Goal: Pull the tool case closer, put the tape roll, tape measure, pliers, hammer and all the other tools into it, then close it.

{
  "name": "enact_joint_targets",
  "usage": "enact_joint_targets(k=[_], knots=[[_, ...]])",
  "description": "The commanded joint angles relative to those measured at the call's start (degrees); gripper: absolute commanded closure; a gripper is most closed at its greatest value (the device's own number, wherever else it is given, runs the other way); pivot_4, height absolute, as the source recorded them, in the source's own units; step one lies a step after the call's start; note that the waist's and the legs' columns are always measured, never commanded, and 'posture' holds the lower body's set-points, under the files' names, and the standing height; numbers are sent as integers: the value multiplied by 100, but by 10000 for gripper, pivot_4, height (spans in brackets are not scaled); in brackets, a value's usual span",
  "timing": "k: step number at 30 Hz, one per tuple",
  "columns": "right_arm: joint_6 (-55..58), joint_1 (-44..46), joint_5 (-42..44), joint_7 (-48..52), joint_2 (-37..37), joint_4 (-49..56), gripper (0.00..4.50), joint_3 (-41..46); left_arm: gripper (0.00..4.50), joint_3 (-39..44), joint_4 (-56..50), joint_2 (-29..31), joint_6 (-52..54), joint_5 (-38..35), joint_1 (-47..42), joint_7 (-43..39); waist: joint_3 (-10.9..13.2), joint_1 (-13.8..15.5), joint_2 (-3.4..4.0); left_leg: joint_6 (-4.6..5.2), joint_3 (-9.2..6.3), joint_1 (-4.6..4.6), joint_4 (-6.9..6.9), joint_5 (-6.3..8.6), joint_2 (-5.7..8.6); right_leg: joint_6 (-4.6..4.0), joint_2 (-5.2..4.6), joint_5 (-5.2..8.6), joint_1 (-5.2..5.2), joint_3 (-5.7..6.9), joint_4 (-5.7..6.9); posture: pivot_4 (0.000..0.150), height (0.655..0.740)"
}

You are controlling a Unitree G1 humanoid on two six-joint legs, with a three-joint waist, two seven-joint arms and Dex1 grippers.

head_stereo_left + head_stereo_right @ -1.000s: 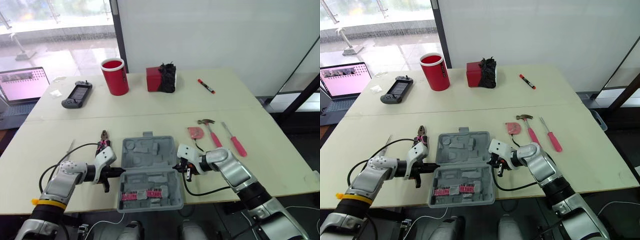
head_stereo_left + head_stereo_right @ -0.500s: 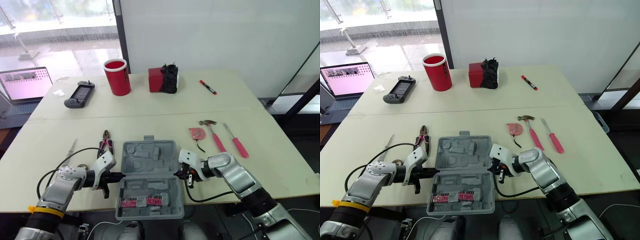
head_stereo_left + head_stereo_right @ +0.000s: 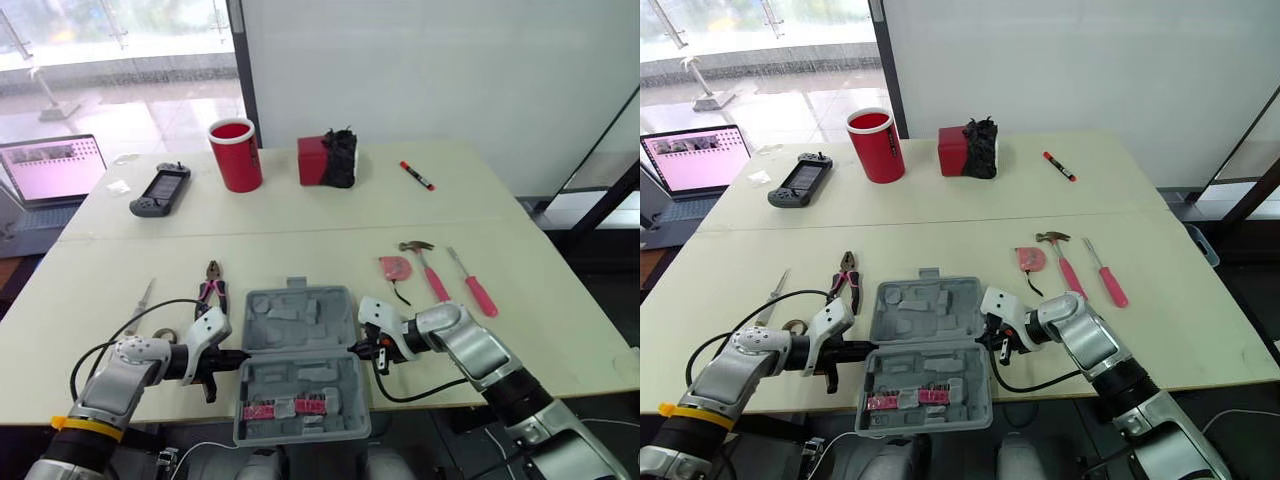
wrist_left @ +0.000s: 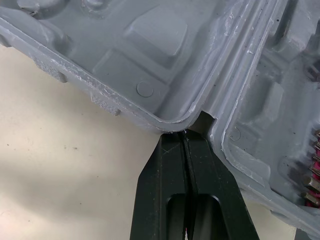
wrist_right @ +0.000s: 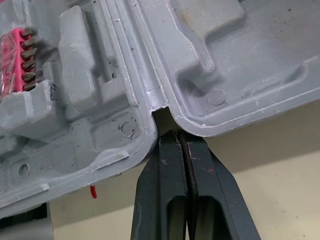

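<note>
We see the grey tool case (image 3: 300, 318) lying open and flat at the front edge of the table (image 3: 300, 240), between the two arms. Its lid half is farther from the robot, and its near half holds two pink bit strips (image 3: 292, 409). The left gripper (image 3: 242, 357) is closed with nothing between its fingers. In the left wrist view its two black fingers (image 4: 170, 170) are pressed together, and their tips touch the notch at the left end of the case's hinge. The right gripper (image 3: 356, 347) is closed and empty in the same way. In the right wrist view its fingers (image 5: 170, 170) meet at the notch at the right end of the hinge. The other tools lie outside the case. The pliers (image 3: 212, 290) are on the table just beyond the left gripper, near the case's far left corner. A slim metal tool (image 3: 144, 297) lies farther left. To the right of the case are the pink tape measure (image 3: 392, 268), the hammer (image 3: 425, 265) just beside it, and a pink-handled screwdriver (image 3: 472, 283) beyond that. Across the far half of the table we see a game controller (image 3: 158, 189), a red cup (image 3: 236, 155), a red box (image 3: 325, 160) and a marker (image 3: 416, 174), and beyond its left edge a laptop, all well apart from the case.
</note>
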State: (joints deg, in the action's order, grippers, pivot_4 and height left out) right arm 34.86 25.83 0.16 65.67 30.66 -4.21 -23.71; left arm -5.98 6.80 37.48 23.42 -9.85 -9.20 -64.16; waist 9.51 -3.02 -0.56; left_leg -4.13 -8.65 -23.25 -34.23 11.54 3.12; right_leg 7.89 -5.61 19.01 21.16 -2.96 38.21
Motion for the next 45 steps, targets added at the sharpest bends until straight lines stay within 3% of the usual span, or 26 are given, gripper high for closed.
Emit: enact_joint_targets(k=[1, 16, 23, 30, 34, 35, 38, 40, 44, 45], knots=[[97, -62, 45, 137, 51, 5, 44454, -211, 45000, -155, 88, -7, 87, -25, 96, -36, 0, 15, 0, 0, 0, 0, 0, 0, 0, 0, 0, 0, 0, 0, 0, 1500, 7400], [218, -49, 109, 151, 149, 29, 44454, -190, 45000, -200, -41, 95, 219, -60, 305, -14, -1, 40, -1, 1, 1, -1, 1, 2, 0, 0, 0, 0, 0, 0, -5, 1500, 7400], [147, -24, 97, 149, 344, -132, 44454, -80, 45000, 28, 426, 233, 67, -22, 147, 142, -1, 47, -1, 1, 1, -1, 1, 2, 0, 0, 0, 0, 0, 0, -6, 1500, 7400], [-204, -112, 481, 219, 941, -209, 44454, 692, 45000, 1034, 556, 677, -384, -639, 238, 13, 2, 47, -5, 1, 2, -7, 2, 2, -2, -1, -1, 0, 11, 0, -6, 1500, 7400], [-115, -516, 1223, 284, 1097, 516, 44454, 1536, 45000, 1866, 13, 603, -725, -1126, 574, 155, 6, 76, -7, 1, 1, -17, 6, 2, -5, -1, -8, 0, 17, 1, -10, 1500, 7400], [-164, -656, 1317, 229, 1168, 653, 42053, 1761, 45000, 2092, -125, 609, -770, -1246, 712, 160, 7, 77, -7, 1, 2, -17, 6, 2, -4, -1, -9, 0, 16, 1, -10, 1500, 7400], [-154, -1151, 1607, -82, 1348, 1036, 31424, 2612, 35634, 2871, -464, 661, -957, -1569, 1296, 128, 7, 64, -8, 0, 7, -18, 6, 3, -4, -1, -15, 0, 18, 1, -12, 1500, 7400], [-157, -1443, 1777, -280, 1385, 1206, 22171, 3076, 26707, 3271, -531, 640, -1064, -1700, 1591, 192, 7, 60, -8, 5, 16, -19, 11, 6, -4, -1, -21, 0, 20, 0, -18, 1500, 7400], [131, -2191, 2220, -529, 1386, 1583, 788, 3918, 4347, 4009, -208, 497, -1621, -1695, 2145, 379, 7, 76, -8, 7, 25, -13, 10, 7, -5, -2, -23, 0, 16, 0, -18, 1500, 7400], [122, -2360, 2294, -550, 1384, 1683, 0, 4041, 744, 4155, -48, 462, -1768, -1679, 2229, 433, 7, 84, -9, 7, 27, -14, 10, 7, -5, -3, -25, 1, 16, 0, -20, 1500, 7400]])
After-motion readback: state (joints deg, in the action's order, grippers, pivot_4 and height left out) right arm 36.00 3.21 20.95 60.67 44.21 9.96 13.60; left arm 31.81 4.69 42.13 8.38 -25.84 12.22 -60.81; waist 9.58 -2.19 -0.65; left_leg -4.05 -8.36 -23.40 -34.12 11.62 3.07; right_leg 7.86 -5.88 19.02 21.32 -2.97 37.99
